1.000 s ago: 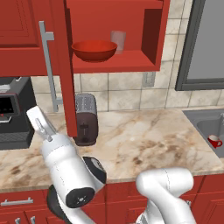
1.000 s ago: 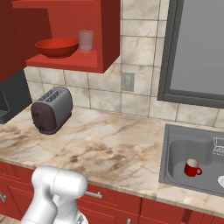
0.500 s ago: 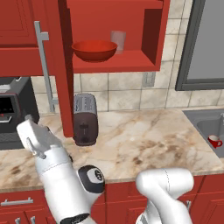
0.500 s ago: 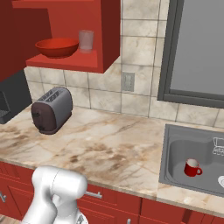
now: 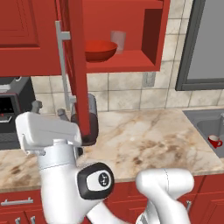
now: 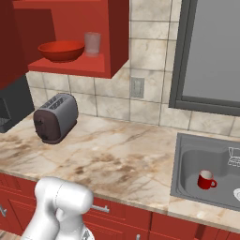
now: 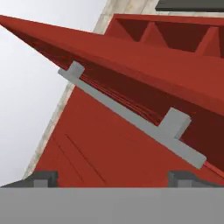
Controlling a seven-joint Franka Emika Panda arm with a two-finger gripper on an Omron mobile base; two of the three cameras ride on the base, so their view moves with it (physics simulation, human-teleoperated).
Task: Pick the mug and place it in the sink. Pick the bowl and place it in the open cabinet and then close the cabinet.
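Red mug (image 6: 205, 180) sits inside the sink (image 6: 187, 165) near its front edge, and the bowl (image 6: 61, 50) rests on the cabinet (image 6: 112, 42) shelf beside a clear glass (image 6: 92, 44), so 2 of 3 steps look done. Only closing remains: the door (image 5: 78, 65) stands ajar. The gripper (image 7: 113, 176), spread wide and holding nothing, faces the bar handle (image 7: 131, 115).

This is a home kitchen. A marble-pattern counter (image 6: 117, 159) runs under a beige tiled wall (image 6: 117, 101). At 9 o'clock on the counter stands a grey toaster (image 6: 55, 117); at 3 o'clock is a metal sink (image 6: 206, 171). Red wall cabinets (image 5: 127, 39) hang at 12 o'clock, and red drawers (image 6: 122, 218) are below.
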